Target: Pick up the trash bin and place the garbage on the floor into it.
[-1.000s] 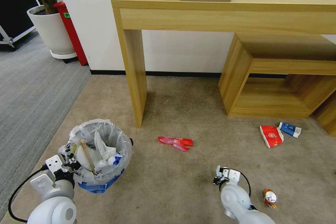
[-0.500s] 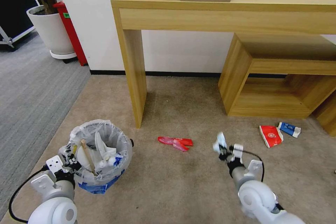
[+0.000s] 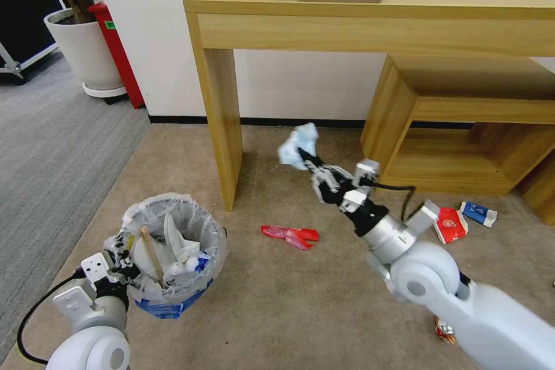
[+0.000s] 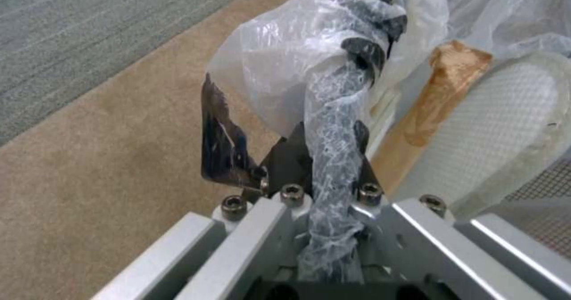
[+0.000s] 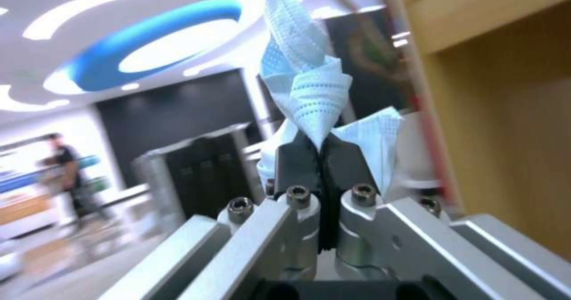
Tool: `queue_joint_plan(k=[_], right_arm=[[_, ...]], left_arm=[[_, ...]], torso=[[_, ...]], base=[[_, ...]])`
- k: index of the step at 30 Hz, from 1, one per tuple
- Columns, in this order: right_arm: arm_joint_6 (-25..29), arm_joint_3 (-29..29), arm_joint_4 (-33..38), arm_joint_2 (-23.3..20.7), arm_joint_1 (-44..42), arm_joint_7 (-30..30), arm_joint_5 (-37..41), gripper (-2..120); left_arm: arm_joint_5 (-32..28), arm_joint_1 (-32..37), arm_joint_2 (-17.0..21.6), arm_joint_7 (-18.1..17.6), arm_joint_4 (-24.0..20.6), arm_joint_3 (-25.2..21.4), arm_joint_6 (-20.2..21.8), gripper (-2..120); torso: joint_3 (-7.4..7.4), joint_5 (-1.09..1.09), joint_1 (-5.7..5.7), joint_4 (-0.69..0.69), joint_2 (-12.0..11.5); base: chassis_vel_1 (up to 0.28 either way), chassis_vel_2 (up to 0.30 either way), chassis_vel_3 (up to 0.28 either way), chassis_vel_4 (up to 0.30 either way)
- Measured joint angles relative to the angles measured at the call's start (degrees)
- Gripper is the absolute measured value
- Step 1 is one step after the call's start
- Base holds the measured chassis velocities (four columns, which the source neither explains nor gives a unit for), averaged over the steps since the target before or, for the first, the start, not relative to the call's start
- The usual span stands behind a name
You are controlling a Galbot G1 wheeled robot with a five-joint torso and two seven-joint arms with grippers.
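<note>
While raised above the beige carpet floor (image 3: 300, 300), right gripper (image 3: 306, 161) pinching a crumpled pale-blue face mask (image 3: 298, 145), fingers (image 5: 297, 157) closed tight on its lower folds, loose upper part standing free above them. Left gripper (image 3: 118, 260) at the lower left, fingers (image 4: 285, 157) clamped on the rim and bunched plastic liner of the trash bin (image 3: 170, 254). Bin already holding a white slipper (image 3: 173, 237), a wooden stick (image 3: 149, 254) and other scraps. Mask well apart from the bin, off to its right and nearer the wooden console (image 3: 370, 17).

Left on the floor: red wrapper (image 3: 290, 235) between bin and right arm, red cup (image 3: 450, 225) and blue-white carton (image 3: 478, 214) near the low shelf, small can (image 3: 444, 328) partly hidden beside the right arm.

Likely risks: light mask held by a small fold, so liable to slip or flutter wide of the opening if released too high or off-centre; thin liner possibly tearing or sliding off the rim under the left grip, tilting the bin and spilling its contents.
</note>
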Motion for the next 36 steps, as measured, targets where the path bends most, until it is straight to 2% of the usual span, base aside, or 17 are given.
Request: queue_joint_plan(k=[1,3,4,8,9,10,11,12,13,16,23,36], right_arm=[[0.00,0.00,0.00,0.00,0.00,0.00,0.00,0],[-0.09,-4.87,-0.28,-0.50,4.77,-0.92,2.31,0],[-0.09,-4.87,-0.28,-0.50,4.77,-0.92,2.31,0],[-1.03,-17.25,-1.99,-1.02,13.39,-1.51,4.38,0],[-1.03,-17.25,-1.99,-1.02,13.39,-1.51,4.38,0],[-1.94,-24.17,-2.95,-0.78,17.99,-0.39,5.27,0],[-2.09,-25.16,-3.08,-0.69,18.75,-0.14,5.40,0],[-2.77,-31.27,-3.86,0.38,23.72,1.82,5.73,0],[-2.77,-31.27,-3.86,0.38,23.72,1.82,5.73,0],[-4.58,-41.09,-5.76,4.64,30.61,7.25,5.71,0],[-7.41,-48.70,-9.83,9.91,35.03,13.71,4.58,0],[-7.71,-52.39,-16.84,16.67,36.17,16.99,2.58,0]], left_arm=[[0.00,0.00,0.00,0.00,0.00,0.00,0.00,0],[-0.37,-0.21,0.31,-0.11,0.00,0.08,0.25,0],[-0.37,-0.21,0.31,-0.11,0.00,0.08,0.25,0],[-1.21,-0.61,1.12,-0.42,0.13,0.22,0.70,0],[-1.21,-0.61,1.12,-0.42,0.13,0.22,0.70,0],[-1.34,-0.86,1.28,-0.54,0.27,0.45,0.83,0],[-1.34,-0.89,1.28,-0.54,0.27,0.49,0.84,0],[-1.34,-1.04,1.27,-0.58,0.33,0.77,0.89,0],[-1.34,-1.04,1.27,-0.58,0.33,0.77,0.89,0],[-1.17,-1.40,0.97,-0.65,0.34,1.40,1.05,0],[-0.71,-1.65,0.42,-0.71,-0.24,2.04,1.22,0],[-0.51,-0.89,-0.02,-0.65,-1.56,1.78,1.13,0]], torso=[[0.00,0.00,0.00,0.00,0.00],[0.00,0.01,0.00,0.00,0.00],[0.00,0.01,0.00,0.00,0.00],[0.00,0.01,0.01,-0.01,0.00],[0.00,0.01,0.01,-0.01,0.00],[0.00,0.02,0.01,-0.02,0.00],[0.01,0.03,0.01,-0.01,0.00],[0.00,-0.01,0.01,-0.02,0.00],[0.00,-0.01,0.01,-0.02,0.00],[0.00,0.00,0.00,0.00,0.00],[0.01,0.01,0.01,-0.01,0.00],[0.00,0.01,0.00,-0.01,0.00]], base=[[0.000,0.000,0.000,0.000],[0.000,0.000,0.000,0.000],[0.000,0.000,0.000,0.000],[0.000,0.000,0.000,0.000],[0.000,0.000,0.000,0.000],[0.000,0.000,0.000,0.000],[0.000,0.000,0.000,0.000],[0.000,0.000,0.000,0.000],[0.000,0.000,0.000,0.000],[0.000,0.000,0.000,0.000],[0.000,0.000,0.000,0.000],[0.000,0.000,0.000,0.000]])
